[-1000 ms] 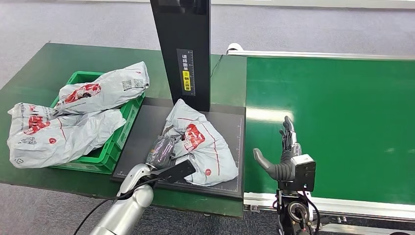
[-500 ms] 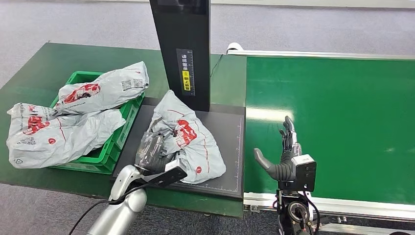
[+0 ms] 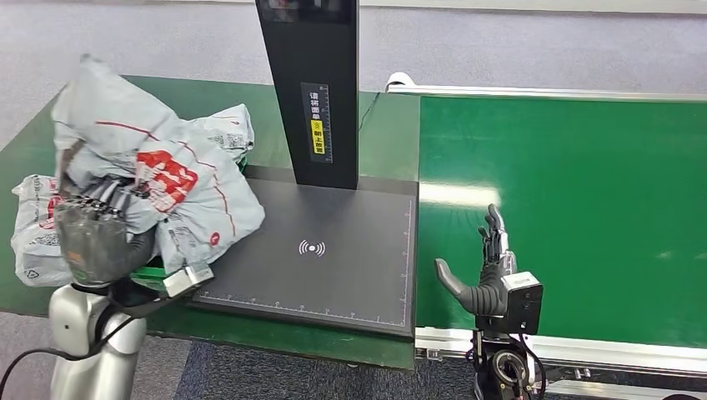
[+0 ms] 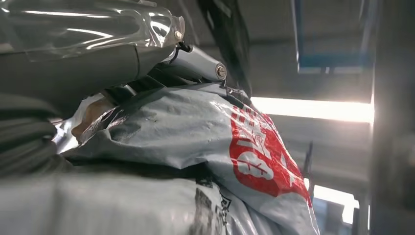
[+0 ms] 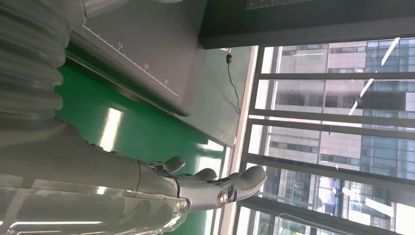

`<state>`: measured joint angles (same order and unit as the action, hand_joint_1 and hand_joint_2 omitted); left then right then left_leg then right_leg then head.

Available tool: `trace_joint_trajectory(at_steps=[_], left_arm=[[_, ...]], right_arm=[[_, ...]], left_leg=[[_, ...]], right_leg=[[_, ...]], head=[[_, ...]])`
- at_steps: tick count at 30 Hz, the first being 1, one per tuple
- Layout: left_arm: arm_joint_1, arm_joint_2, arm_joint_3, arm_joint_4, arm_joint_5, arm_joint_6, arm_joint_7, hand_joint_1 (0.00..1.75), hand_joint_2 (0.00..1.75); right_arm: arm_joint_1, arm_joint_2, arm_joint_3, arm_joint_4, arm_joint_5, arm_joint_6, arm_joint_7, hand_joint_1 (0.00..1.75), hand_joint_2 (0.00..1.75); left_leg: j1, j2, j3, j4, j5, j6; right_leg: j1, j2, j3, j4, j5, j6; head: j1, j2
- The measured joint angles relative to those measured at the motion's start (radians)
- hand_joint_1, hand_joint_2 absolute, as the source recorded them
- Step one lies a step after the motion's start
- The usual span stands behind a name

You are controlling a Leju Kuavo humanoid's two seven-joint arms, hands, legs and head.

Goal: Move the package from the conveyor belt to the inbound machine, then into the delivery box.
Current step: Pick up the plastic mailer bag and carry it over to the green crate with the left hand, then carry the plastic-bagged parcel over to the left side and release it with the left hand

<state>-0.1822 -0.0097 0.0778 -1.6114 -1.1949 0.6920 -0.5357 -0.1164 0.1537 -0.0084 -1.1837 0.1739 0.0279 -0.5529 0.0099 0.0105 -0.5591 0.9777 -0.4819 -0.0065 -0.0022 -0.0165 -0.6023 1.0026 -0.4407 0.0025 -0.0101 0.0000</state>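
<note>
A: Against the frame half a second back, we log the left hand (image 3: 98, 242) up and off to the left, gripping the grey package (image 3: 158, 179); it was on the scanner plate (image 3: 333, 250) then.

B: Agreed. The package now hangs raised above the hand, over the green crate (image 3: 171, 279) and the grey bags (image 3: 37, 221) beside it. The plate lies bare to the hand's right, its wireless mark showing.

A: In the left wrist view the package (image 4: 205, 142) presses against the fingers (image 4: 195, 63).

B: Right hand (image 3: 488, 271): we see no change. It holds nothing, fingers straight and apart, thumb out, upright over the near edge of the conveyor belt (image 3: 584, 208).
</note>
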Motion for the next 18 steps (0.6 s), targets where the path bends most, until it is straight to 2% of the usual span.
trace_joint_trajectory(at_steps=[3,9,11,14,16,18], left_arm=[[-0.02,-0.022,0.092,-0.037,0.015,0.0,-0.075,1.75,1.75],[-0.069,-0.059,0.231,-0.079,0.045,0.0,-0.124,1.75,1.75],[-0.098,-0.052,0.279,-0.074,0.026,0.0,-0.046,1.75,1.75],[-0.142,0.01,0.304,-0.017,-0.065,-0.025,0.204,1.75,1.75],[-0.18,0.068,0.298,0.055,-0.138,-0.096,0.38,1.75,1.75],[-0.224,0.121,0.283,0.142,-0.18,-0.194,0.499,1.75,1.75]], right_arm=[[0.005,0.0,0.001,0.0,-0.003,-0.002,-0.001,0.0,1.75],[0.01,0.0,0.003,0.0,-0.006,-0.012,-0.001,0.0,1.75],[0.013,0.0,0.004,0.0,-0.007,-0.017,-0.001,0.0,1.75],[0.019,0.0,0.005,0.0,-0.007,-0.019,-0.001,0.0,1.75],[0.023,0.0,0.006,0.0,-0.005,-0.019,0.001,0.0,1.75],[0.024,0.0,0.008,0.0,0.002,-0.019,0.005,0.0,1.75]], left_leg=[[0.0,0.0,0.0,0.0,0.0,0.0],[0.0,0.0,0.0,0.0,0.0,0.0],[0.0,0.0,0.0,0.0,0.0,0.0],[0.001,0.0,0.0,0.0,0.0,-0.001],[0.002,0.0,0.0,0.0,0.001,-0.002],[0.002,0.0,0.0,0.0,0.002,-0.003]], right_leg=[[0.0,0.0,0.0,0.0,0.0,0.0],[0.0,0.0,0.0,0.0,0.0,0.0],[0.0,0.001,-0.001,0.0,0.0,0.0],[0.001,0.001,-0.001,0.0,0.0,-0.001],[0.002,0.001,-0.001,0.0,0.0,-0.002],[0.002,0.001,-0.001,0.0,0.001,-0.002]], head=[[0.0,0.0],[0.0,0.0],[0.0,0.0],[0.0,0.0],[0.0,0.0],[0.0,0.0]])
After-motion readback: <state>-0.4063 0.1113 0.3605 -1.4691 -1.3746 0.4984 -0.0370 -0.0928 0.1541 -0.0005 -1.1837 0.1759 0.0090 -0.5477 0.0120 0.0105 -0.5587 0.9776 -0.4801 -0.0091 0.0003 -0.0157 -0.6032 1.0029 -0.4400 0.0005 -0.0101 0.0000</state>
